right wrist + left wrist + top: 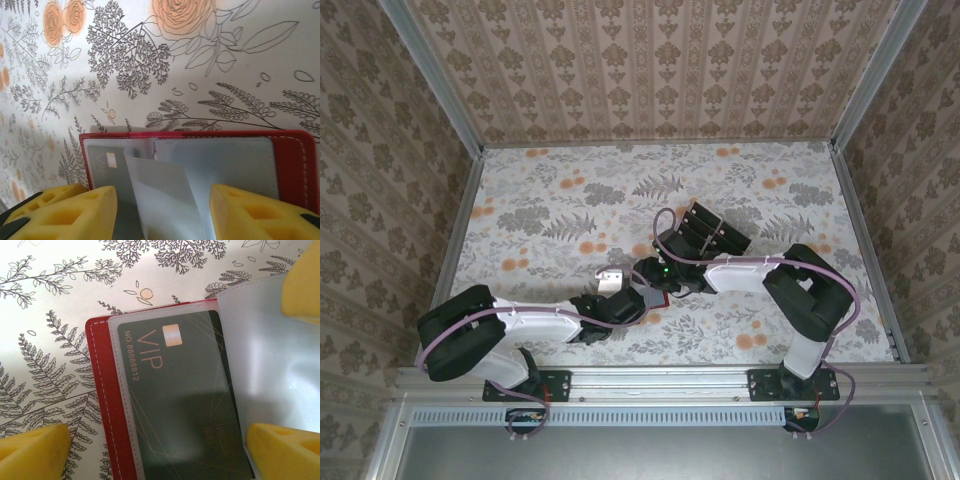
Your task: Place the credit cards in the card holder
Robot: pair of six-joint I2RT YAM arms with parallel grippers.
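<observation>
My left pincer (157, 447) hangs wide open, empty, above the red leather-like folding wallet (97, 405); my right pincer (165, 212), half open, straddles its frosted plastic leaf (160, 195). Ungripped, it may flop shut.

The card holder (100, 390) is matt red leather-like, white-stitched; its sleeves (275, 365) are frosted glossy plastic; the card (185, 405) inside looks smooth, dark
</observation>
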